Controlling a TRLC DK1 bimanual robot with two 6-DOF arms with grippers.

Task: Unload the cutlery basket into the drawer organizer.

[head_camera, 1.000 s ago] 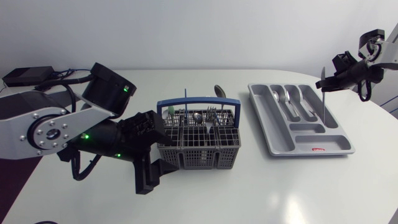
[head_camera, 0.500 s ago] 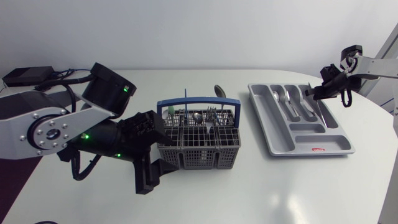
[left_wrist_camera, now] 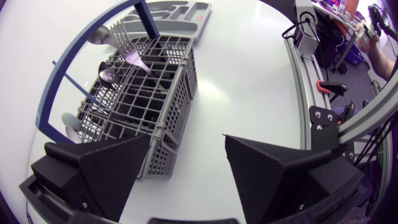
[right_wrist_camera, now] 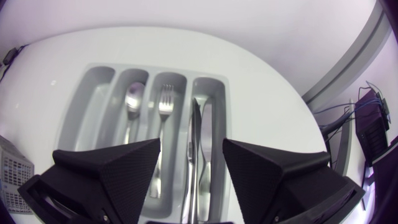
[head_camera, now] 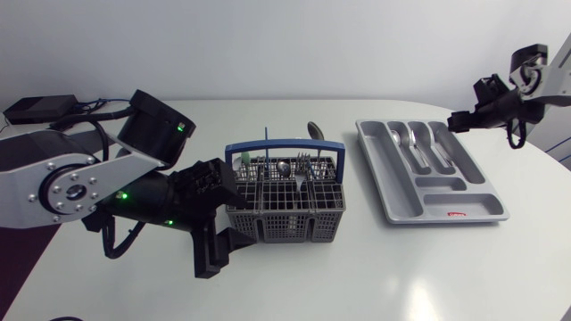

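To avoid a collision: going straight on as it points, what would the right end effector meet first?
Probably the knives in the drawer organizer, seen between the right end effector's open fingers; depth is unclear.

Bright even light, soft shadows, wrist views bowed at edges

A white, round-edged surface [head_camera: 294, 276]. At the surface's far left corner lies a flat black box [head_camera: 40, 108]; thin black cables [head_camera: 96, 104] trail from it along the surface's back edge.
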